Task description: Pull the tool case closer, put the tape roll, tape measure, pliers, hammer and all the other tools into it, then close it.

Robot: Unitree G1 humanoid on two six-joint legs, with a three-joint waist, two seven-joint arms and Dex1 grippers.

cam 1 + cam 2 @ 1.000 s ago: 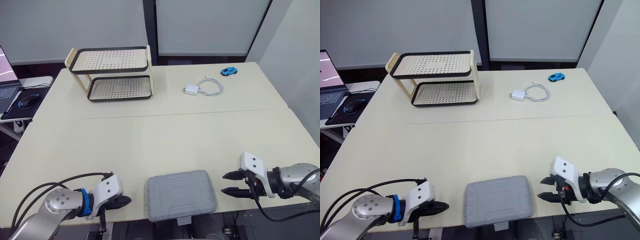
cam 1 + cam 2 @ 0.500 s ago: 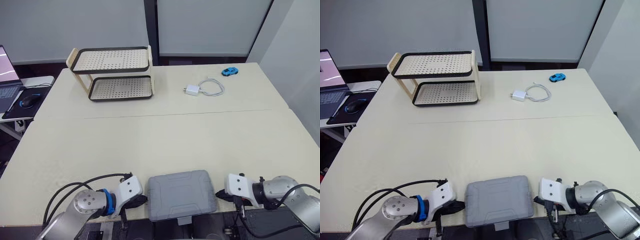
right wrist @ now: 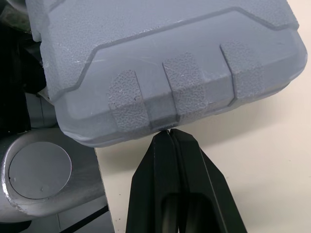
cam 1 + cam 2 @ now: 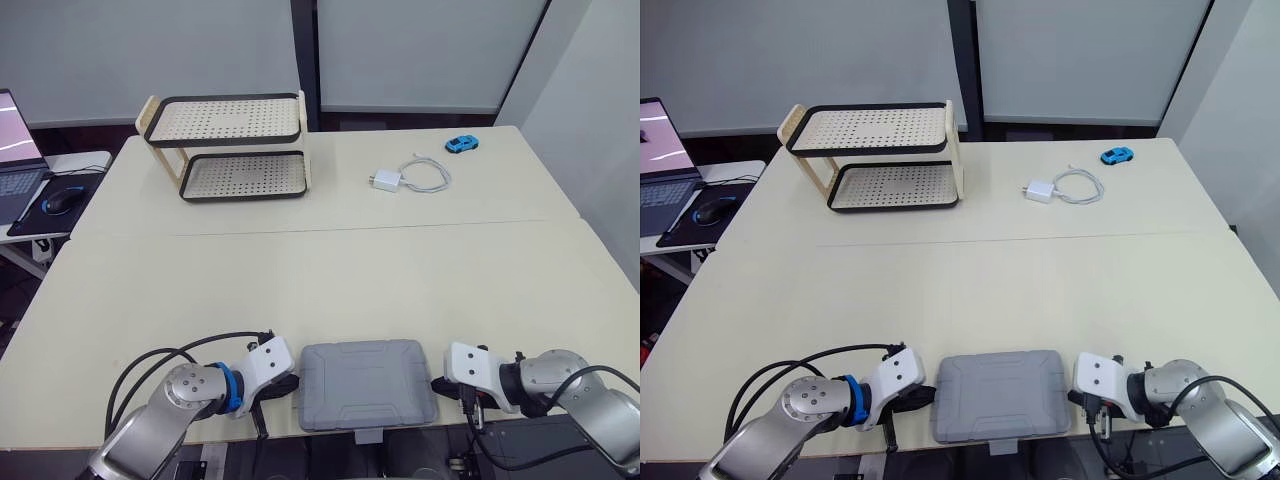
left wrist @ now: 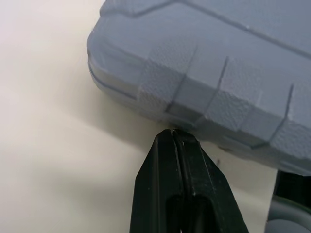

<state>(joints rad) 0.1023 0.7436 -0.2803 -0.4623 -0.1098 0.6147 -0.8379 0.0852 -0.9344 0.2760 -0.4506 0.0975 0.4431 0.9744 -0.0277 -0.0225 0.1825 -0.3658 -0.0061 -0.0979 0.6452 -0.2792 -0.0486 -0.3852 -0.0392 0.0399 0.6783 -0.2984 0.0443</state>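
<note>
The grey tool case (image 4: 368, 384) lies closed at the near edge of the table (image 4: 330, 280), its latch tab hanging over the edge. My left gripper (image 4: 287, 384) is shut, and in the left wrist view its tips (image 5: 172, 134) touch the lower left side of the case (image 5: 218, 63). My right gripper (image 4: 439, 385) is shut too; its tips (image 3: 167, 132) press against the right side wall of the case (image 3: 160, 53). Neither gripper holds anything.
A two-tier perforated rack (image 4: 228, 145) stands at the far left of the table. A white charger with cable (image 4: 410, 176) and a blue toy car (image 4: 460, 144) lie at the far right. A side desk with a mouse (image 4: 52, 199) is left.
Both grippers moved inward from apart to the two sides of the case. The right gripper, open a second ago, is shut now.
</note>
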